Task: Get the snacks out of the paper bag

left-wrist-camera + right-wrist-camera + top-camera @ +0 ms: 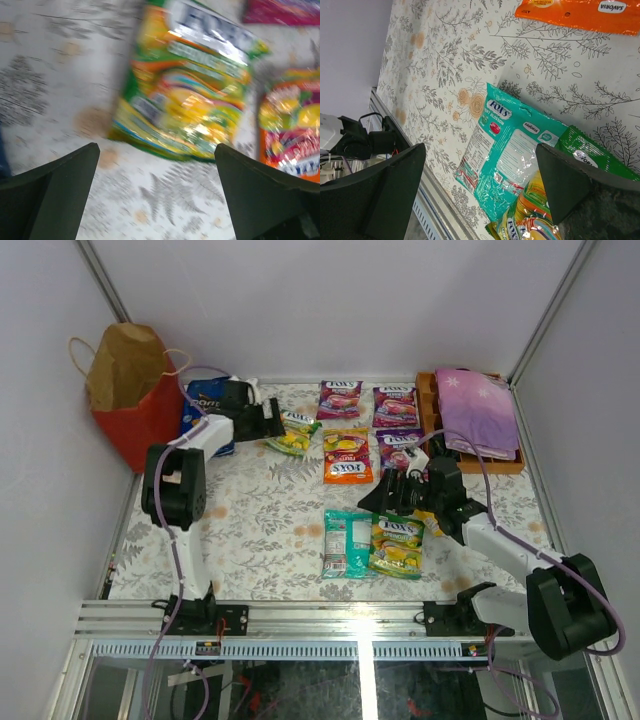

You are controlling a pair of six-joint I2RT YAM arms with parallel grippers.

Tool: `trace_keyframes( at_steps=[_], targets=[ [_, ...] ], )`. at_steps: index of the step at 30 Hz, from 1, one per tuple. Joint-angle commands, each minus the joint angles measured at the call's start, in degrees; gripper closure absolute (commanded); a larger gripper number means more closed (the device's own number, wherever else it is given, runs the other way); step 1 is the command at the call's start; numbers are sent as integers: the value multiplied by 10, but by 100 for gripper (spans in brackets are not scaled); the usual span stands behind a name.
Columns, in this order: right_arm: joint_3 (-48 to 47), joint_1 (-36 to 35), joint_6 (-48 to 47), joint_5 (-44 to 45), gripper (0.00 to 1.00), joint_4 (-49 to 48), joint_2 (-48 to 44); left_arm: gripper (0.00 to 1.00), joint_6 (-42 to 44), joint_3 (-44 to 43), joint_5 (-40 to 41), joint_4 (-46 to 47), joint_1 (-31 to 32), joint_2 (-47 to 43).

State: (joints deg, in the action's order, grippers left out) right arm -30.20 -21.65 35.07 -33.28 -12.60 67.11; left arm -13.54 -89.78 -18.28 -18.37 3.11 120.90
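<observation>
The red paper bag [135, 390] stands at the back left against the wall. Snack pouches lie on the table: a green-yellow one [291, 434] [185, 85], orange [347, 456] [292, 135], purple ones [340, 399], a teal one [347, 542] [512, 165] and another green-yellow one [398, 545] [545, 220]. The blue Doritos bag [203, 412] lies by the paper bag. My left gripper [275, 420] [155, 195] is open and empty, just left of the green-yellow pouch. My right gripper [385, 495] [480, 195] is open and empty above the teal pouch.
A brown wooden tray [432, 410] with a folded purple flowered cloth [478, 410] sits at the back right. The table has a floral cover [250, 520]. A metal rail [300, 615] runs along the near edge.
</observation>
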Motion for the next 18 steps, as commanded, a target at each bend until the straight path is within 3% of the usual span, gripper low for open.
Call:
trace_keyframes(
  at_steps=[1,5,10,18],
  targets=[
    [-18,-2,-12,-29,1,-32,17,0,59,116,203,167,124,-113],
    [-9,-2,-14,-22,1,-27,6,0,82,146,286,208,181,-118],
    [-5,-2,-25,-18,1,-3,-13,0,75,89,360,180,195,-42],
    [-1,-2,-45,-7,1,26,-35,0,67,75,357,196,186,-7]
  ],
)
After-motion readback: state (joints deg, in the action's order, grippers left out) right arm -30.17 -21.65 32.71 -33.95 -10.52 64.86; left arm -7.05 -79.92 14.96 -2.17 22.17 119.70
